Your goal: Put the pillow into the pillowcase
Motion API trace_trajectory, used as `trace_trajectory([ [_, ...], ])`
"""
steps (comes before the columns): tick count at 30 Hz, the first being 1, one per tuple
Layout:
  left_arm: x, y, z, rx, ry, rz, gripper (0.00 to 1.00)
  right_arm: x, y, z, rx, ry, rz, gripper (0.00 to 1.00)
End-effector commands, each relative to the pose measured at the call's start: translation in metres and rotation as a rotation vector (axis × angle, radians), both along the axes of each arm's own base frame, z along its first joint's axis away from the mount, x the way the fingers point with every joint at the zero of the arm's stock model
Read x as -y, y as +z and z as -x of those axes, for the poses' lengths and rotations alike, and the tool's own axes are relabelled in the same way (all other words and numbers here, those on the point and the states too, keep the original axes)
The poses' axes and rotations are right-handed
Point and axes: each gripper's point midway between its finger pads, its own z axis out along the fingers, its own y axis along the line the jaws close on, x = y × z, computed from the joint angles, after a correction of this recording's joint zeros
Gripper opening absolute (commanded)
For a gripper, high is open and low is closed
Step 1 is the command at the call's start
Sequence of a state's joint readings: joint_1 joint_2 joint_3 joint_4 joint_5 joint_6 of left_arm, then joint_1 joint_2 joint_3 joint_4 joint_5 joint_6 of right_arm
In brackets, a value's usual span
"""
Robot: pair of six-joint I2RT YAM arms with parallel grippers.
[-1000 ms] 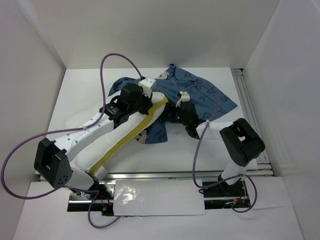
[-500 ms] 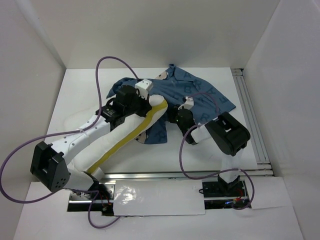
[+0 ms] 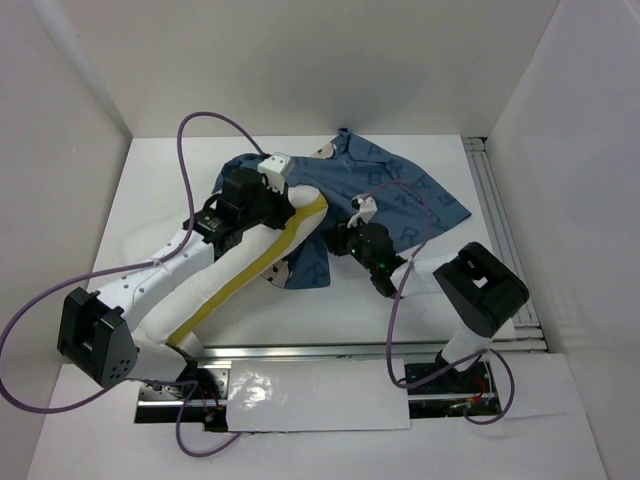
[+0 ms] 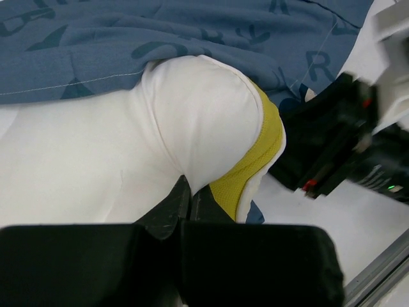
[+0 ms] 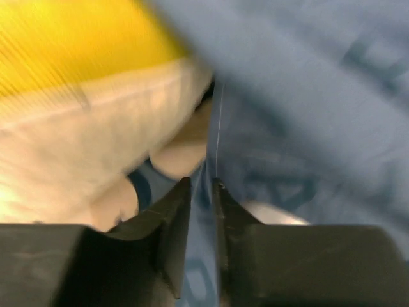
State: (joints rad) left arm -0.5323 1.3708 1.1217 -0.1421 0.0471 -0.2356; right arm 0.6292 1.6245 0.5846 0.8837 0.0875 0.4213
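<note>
The pillow (image 3: 255,272) is white with a yellow edge and lies slantwise under my left arm, its far corner (image 4: 192,102) bulging up against the pillowcase. The denim-blue pillowcase (image 3: 400,190) is spread at the back right, and its folds (image 4: 160,32) lie behind the pillow's corner. My left gripper (image 3: 285,205) is shut on the pillow, pinching white fabric at its tips (image 4: 190,187). My right gripper (image 3: 338,245) sits just right of the pillow's corner. Its jaws (image 5: 202,185) stand narrowly apart with an edge of the pillowcase (image 5: 307,96) between them, next to the pillow (image 5: 96,128).
White walls close the table in on three sides. A metal rail (image 3: 500,230) runs along the right edge and another (image 3: 350,350) along the front. Purple cables (image 3: 200,125) loop above both arms. My right gripper's black body (image 4: 332,147) shows close beside the pillow.
My left gripper has drawn the pillow's corner a little to the left. The right gripper was open a second ago and has since narrowed to a small gap; its elbow has swung about.
</note>
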Motion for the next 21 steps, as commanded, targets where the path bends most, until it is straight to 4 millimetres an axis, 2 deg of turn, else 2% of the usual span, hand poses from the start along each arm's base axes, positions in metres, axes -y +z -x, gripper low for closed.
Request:
trace_trajectory([
  [1, 0.003, 0.068, -0.008, 0.154, -0.006, 0.119, 0.00, -0.020, -0.016, 0.002, 0.000, 0.095, 0.078, 0.32],
  [2, 0.005, 0.068, -0.007, 0.148, -0.012, 0.129, 0.00, -0.025, -0.028, 0.006, -0.012, 0.133, 0.092, 0.41],
  [3, 0.001, 0.070, -0.009, 0.147, -0.003, 0.128, 0.00, -0.030, -0.020, -0.001, 0.020, 0.134, 0.082, 0.45],
  [4, 0.003, 0.070, -0.007, 0.145, -0.014, 0.131, 0.00, -0.033, -0.024, 0.000, 0.015, 0.151, 0.082, 0.47],
  [6, 0.005, 0.072, -0.007, 0.151, -0.023, 0.138, 0.00, -0.038, -0.026, -0.006, 0.027, 0.144, 0.095, 0.48],
  [7, 0.004, 0.068, -0.006, 0.143, -0.023, 0.134, 0.00, -0.040, -0.020, -0.011, 0.036, 0.135, 0.090, 0.48],
  [8, 0.005, 0.068, -0.006, 0.138, -0.020, 0.141, 0.00, -0.036, -0.027, -0.014, 0.027, 0.106, 0.103, 0.48],
  [11, 0.007, 0.064, -0.007, 0.128, -0.028, 0.139, 0.00, -0.041, -0.025, -0.023, 0.041, 0.095, 0.095, 0.49],
  [12, 0.007, 0.064, -0.007, 0.128, -0.028, 0.139, 0.00, -0.040, -0.033, -0.026, 0.029, 0.086, 0.105, 0.49],
  [13, 0.007, 0.064, -0.007, 0.128, -0.028, 0.139, 0.00, -0.044, -0.032, -0.030, 0.030, 0.085, 0.105, 0.49],
  [16, 0.003, 0.064, -0.009, 0.128, -0.019, 0.139, 0.00, -0.045, -0.047, -0.036, -0.015, 0.063, 0.116, 0.47],
  [17, 0.003, 0.064, -0.009, 0.128, -0.019, 0.139, 0.00, -0.046, -0.042, -0.042, -0.007, 0.049, 0.113, 0.46],
  [19, 0.001, 0.060, -0.009, 0.119, -0.019, 0.137, 0.00, -0.041, -0.054, -0.049, -0.042, 0.002, 0.138, 0.41],
  [20, 0.002, 0.064, -0.006, 0.126, -0.032, 0.146, 0.00, -0.040, -0.056, -0.049, -0.057, -0.012, 0.134, 0.37],
  [21, 0.004, 0.063, -0.005, 0.128, -0.041, 0.151, 0.00, -0.038, -0.060, -0.049, -0.063, -0.022, 0.141, 0.22],
])
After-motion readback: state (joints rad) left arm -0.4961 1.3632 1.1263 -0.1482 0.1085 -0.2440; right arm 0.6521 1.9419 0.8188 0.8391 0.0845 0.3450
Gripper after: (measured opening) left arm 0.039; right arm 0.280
